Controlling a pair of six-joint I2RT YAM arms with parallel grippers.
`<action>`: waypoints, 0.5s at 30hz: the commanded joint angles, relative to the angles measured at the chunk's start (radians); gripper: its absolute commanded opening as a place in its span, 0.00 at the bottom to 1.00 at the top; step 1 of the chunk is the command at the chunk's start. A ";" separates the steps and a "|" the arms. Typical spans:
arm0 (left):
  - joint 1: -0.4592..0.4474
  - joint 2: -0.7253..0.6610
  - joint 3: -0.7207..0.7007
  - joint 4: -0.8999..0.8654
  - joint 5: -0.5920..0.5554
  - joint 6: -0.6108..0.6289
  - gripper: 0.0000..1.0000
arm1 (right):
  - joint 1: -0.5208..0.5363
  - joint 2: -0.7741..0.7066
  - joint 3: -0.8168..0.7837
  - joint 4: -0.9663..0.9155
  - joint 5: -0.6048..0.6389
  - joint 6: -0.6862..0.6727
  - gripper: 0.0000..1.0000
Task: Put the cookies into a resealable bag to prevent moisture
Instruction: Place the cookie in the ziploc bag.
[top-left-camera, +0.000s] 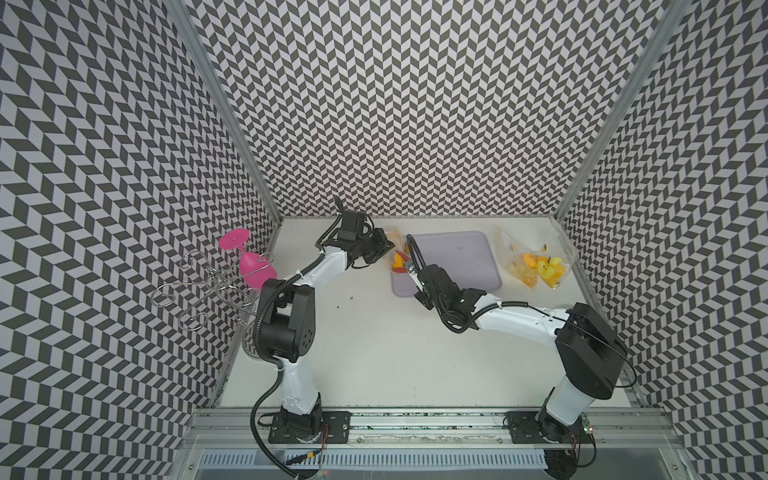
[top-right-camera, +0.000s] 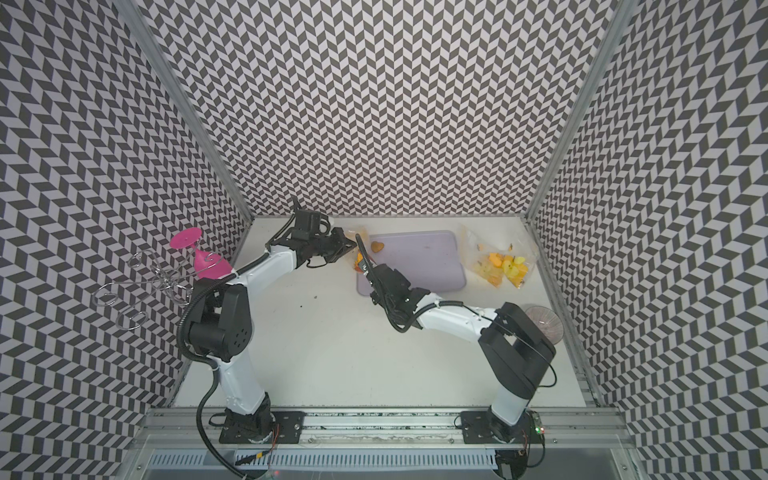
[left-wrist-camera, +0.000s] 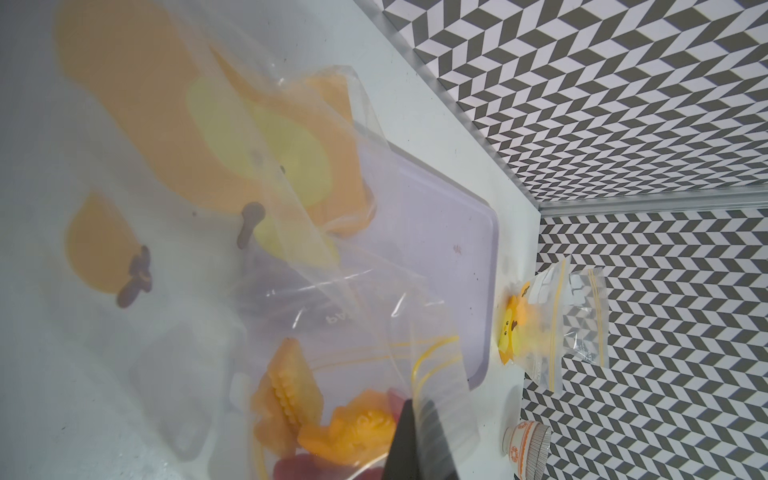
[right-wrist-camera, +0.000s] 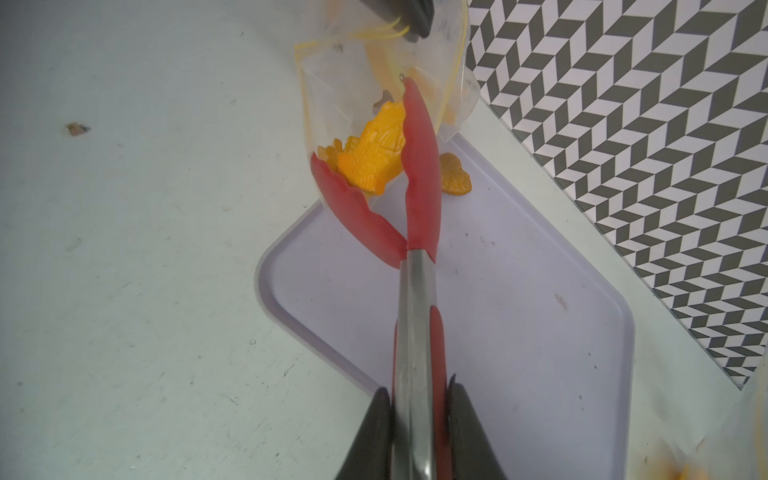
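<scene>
Left gripper (top-left-camera: 385, 245): jaws fully closed, pinching the yellow zip edge of the resealable bag (right-wrist-camera: 353, 79) and holding its mouth up and open at the left edge of the tray (right-wrist-camera: 540, 332). In the right wrist view it shows as a dark tip on the zip strip. Right gripper (right-wrist-camera: 419, 436): closed narrow on the handles of the tongs (right-wrist-camera: 415, 316), firm hold. Tong tips are red and spread apart, both inside the bag mouth. Cookies: fish cookie (right-wrist-camera: 376, 151), orange, lies in the bag between the two tips; contact w/ tips cannot be told. Square cookie (right-wrist-camera: 328, 150) is just behind it, also in the bag; both confirmed in the left wrist view. Heart cookie (top-right-camera: 377, 247), brown, is outside the bag, flat on the tray just beside it. Spare bags (top-left-camera: 536, 262) w/ yellow prints: heap on the surface (top-left-camera: 374, 353) at far right, apart from the tray. Pink glass (top-left-camera: 251, 266) hangs inverted on the wire rack (top-left-camera: 220, 278), far left.
</scene>
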 joint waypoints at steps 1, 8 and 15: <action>-0.009 0.006 0.035 0.018 0.011 -0.005 0.00 | 0.005 0.015 0.044 0.052 0.008 -0.011 0.00; -0.009 -0.004 0.013 0.018 0.009 0.002 0.00 | -0.030 0.048 0.131 0.028 -0.047 0.053 0.00; -0.010 -0.008 0.007 0.017 0.011 0.005 0.00 | -0.050 0.100 0.209 -0.016 -0.053 0.090 0.00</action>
